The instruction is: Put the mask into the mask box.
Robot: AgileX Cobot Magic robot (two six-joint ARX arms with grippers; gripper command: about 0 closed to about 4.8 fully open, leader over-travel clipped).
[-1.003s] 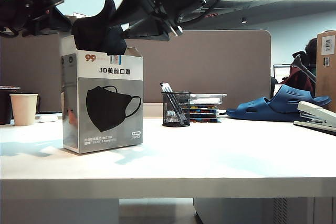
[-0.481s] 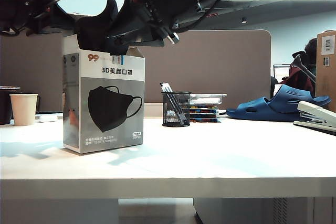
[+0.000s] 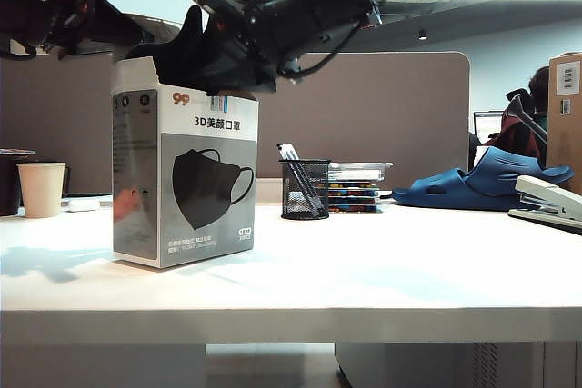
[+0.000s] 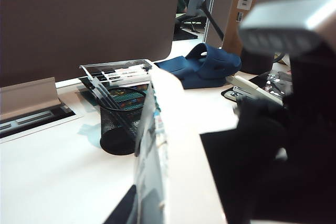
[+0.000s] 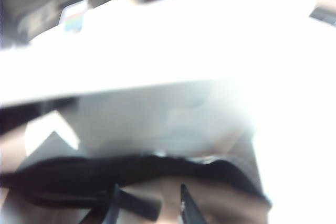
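The mask box (image 3: 182, 179), a white-and-grey carton with a printed black mask, stands at the table's left. The black mask (image 3: 182, 47) sticks halfway out of its open top. My right gripper (image 3: 223, 65) reaches across from the upper right and presses down against the mask over the opening. In the right wrist view the mask (image 5: 131, 174) lies across just ahead of the right gripper (image 5: 149, 205), whose fingers stand apart. My left gripper (image 3: 91, 20) hangs at the carton's upper left corner. In the left wrist view the left gripper (image 4: 144, 214) is shut on the carton's top flap (image 4: 168, 129).
A paper cup (image 3: 41, 188) stands left of the carton. A mesh pen holder (image 3: 305, 190) and stacked cases (image 3: 356, 186) sit behind. A blue slipper (image 3: 482, 184), a stapler (image 3: 550, 202) and a brown box (image 3: 566, 115) are at the right.
The carton has turned and shifted a little to the right with the left gripper. The right gripper has come lower onto the carton's top, and the mask sits slightly deeper.
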